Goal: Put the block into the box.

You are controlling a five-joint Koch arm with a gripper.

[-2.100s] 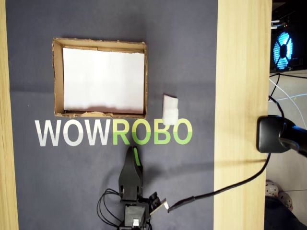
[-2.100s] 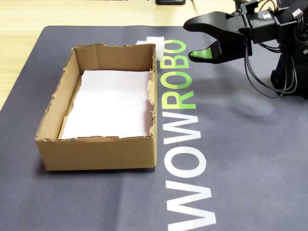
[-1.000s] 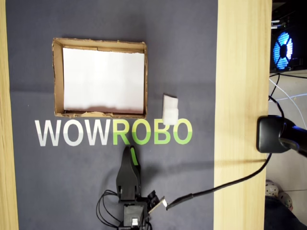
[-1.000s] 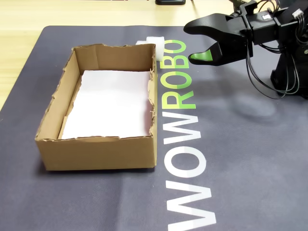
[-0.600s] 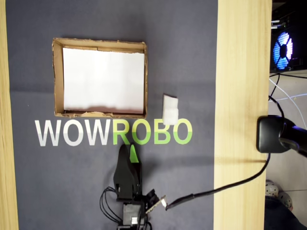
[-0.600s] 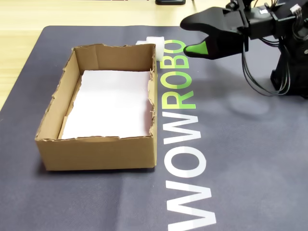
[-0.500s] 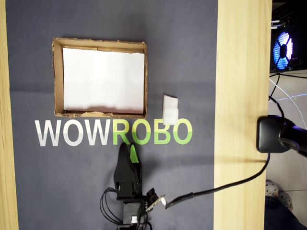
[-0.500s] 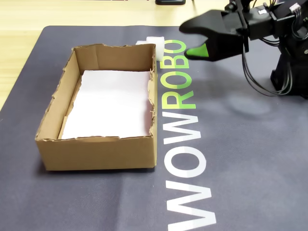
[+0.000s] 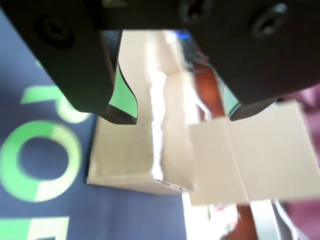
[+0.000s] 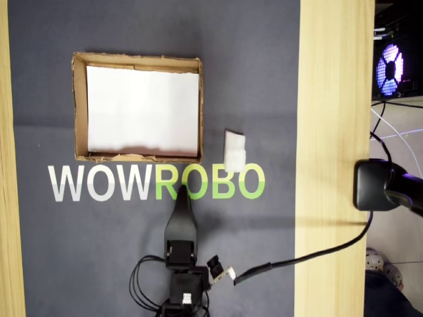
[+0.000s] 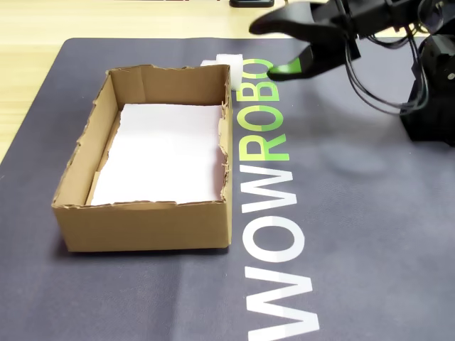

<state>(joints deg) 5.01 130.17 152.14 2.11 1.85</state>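
The small white block (image 10: 234,150) lies on the dark mat just right of the box (image 10: 79,105) in the overhead view. In the fixed view the block (image 11: 229,62) peeks out behind the box's far wall. The brown box (image 11: 142,224) is lined with a white sheet and holds nothing else. My gripper (image 10: 182,193) hovers over the letter R, below the box's lower right corner and left of the block. It is open and empty in the fixed view (image 11: 264,50) and in the wrist view (image 9: 180,116), where blurred cardboard (image 9: 125,160) shows between the jaws.
The dark mat (image 10: 264,79) with WOWROBO lettering covers the table. A wooden strip (image 10: 334,132) runs along the right in the overhead view. A black camera (image 10: 377,185) with a cable and a lit fan (image 10: 390,69) stand beyond it. The arm's base and wires (image 10: 182,284) sit at the bottom.
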